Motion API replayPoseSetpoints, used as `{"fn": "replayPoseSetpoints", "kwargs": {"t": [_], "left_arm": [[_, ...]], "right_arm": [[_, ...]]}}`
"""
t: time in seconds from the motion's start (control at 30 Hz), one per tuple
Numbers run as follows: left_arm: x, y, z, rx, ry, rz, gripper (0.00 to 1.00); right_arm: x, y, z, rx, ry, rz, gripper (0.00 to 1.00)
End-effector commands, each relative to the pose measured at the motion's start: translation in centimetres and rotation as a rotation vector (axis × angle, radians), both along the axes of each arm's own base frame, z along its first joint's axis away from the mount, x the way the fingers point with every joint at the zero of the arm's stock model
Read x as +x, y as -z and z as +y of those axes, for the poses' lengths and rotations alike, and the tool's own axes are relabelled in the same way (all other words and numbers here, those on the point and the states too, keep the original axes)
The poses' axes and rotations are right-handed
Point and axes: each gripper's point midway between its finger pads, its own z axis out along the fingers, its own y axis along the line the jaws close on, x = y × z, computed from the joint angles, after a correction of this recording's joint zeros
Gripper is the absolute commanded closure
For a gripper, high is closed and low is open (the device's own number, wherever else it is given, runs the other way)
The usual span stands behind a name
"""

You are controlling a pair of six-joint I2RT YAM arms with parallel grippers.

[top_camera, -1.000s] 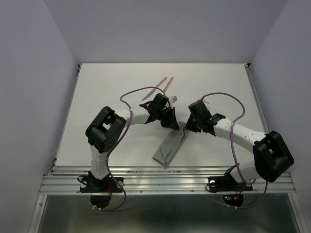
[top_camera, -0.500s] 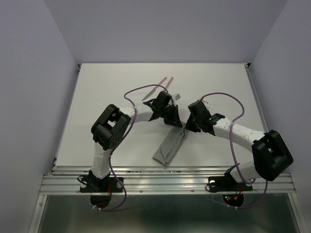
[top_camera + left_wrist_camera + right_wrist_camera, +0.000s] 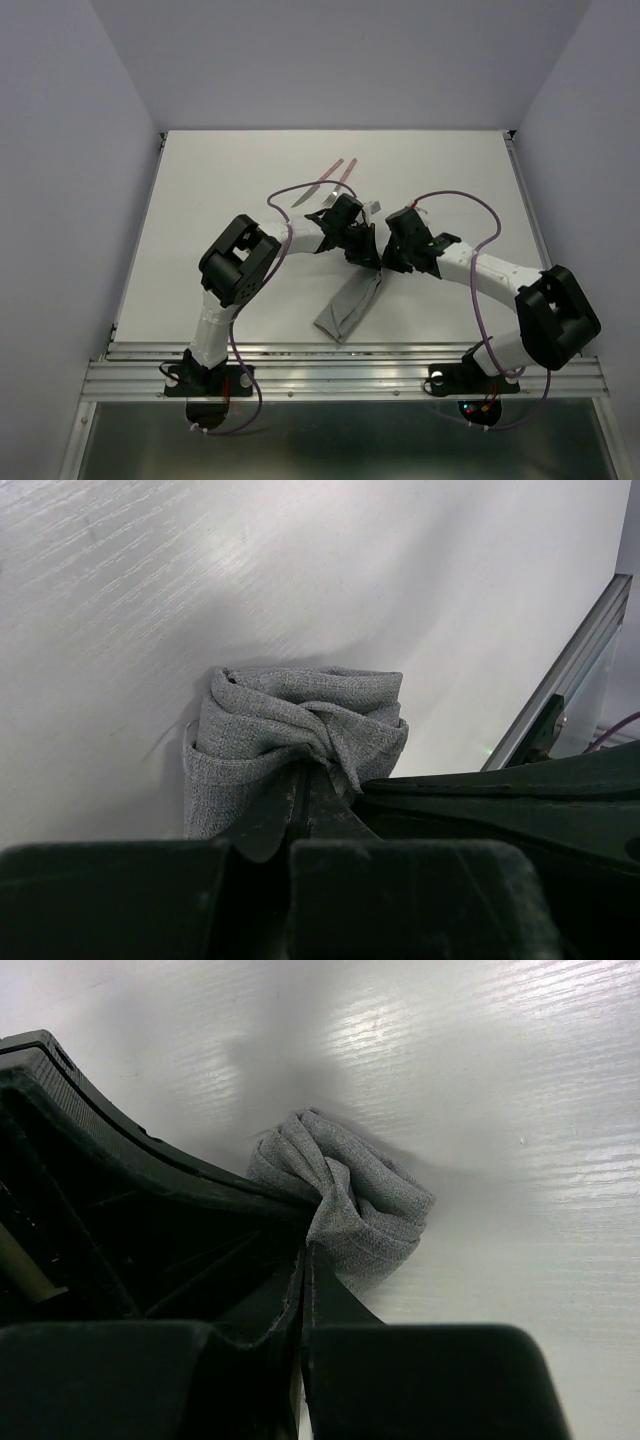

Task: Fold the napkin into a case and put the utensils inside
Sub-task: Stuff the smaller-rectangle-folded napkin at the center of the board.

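Since a second ago, our left arm has swung its elbow toward the middle and carried the left gripper (image 3: 300,785) to the right, so that it now sits just beside the right one. Its jaws are clamped together on the far end of the thin grey matte cloth napkin (image 3: 345,305), which bunches into soft folds at the fingertips. The forearm lies low over the white table (image 3: 200,220), with the wrist tipped down to the cloth.

Behind it and well apart lie the utensils (image 3: 330,170), a slim knife and fork with pinkish-red handles, side by side.

The napkin is a narrow, long strip that runs from the grippers toward the near edge. We judge it light and limp, so it will sag and crumple. It is better to hold it at a corner or along an edge and pull gently.

The right gripper (image 3: 303,1260) is also pinched tight on the same bunched end, and its arm reaches in low from the right.
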Motion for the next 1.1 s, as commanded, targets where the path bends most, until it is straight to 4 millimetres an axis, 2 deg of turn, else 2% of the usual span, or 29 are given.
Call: {"fn": "replayPoseSetpoints", "kwargs": {"t": [0.0,0.27,0.4,0.63,0.83,1.0,1.07], "left_arm": [[0.2,-2.3,-1.5,-0.069,0.029,-0.035,1.0],[0.1,-2.8,-1.6,-0.089,0.029,-0.033,1.0],[0.0,-3.0,-1.6,-0.097,0.028,-0.03,1.0],[-0.3,-2.0,-1.5,-0.092,0.031,-0.008,1.0],[-0.3,-3.6,-1.8,-0.126,0.037,-0.022,1.0],[0.1,-5.1,-1.4,-0.145,0.034,-0.053,1.0],[0.7,-4.6,-0.6,-0.115,0.019,-0.067,1.0]], "right_arm": [[1.6,-1.8,1.3,0.032,-0.013,-0.056,0.99],[1.2,-0.5,1.0,0.014,-0.01,-0.03,0.99],[0.8,0.7,1.0,0.014,-0.007,-0.005,0.99],[-0.3,3.6,0.3,-0.017,0.006,0.06,0.99],[-1.2,5.2,-0.3,-0.039,0.022,0.103,0.99],[-1.7,5.7,-0.7,-0.052,0.031,0.118,0.99],[-1.7,5.7,-0.7,-0.051,0.034,0.119,0.99]]}}
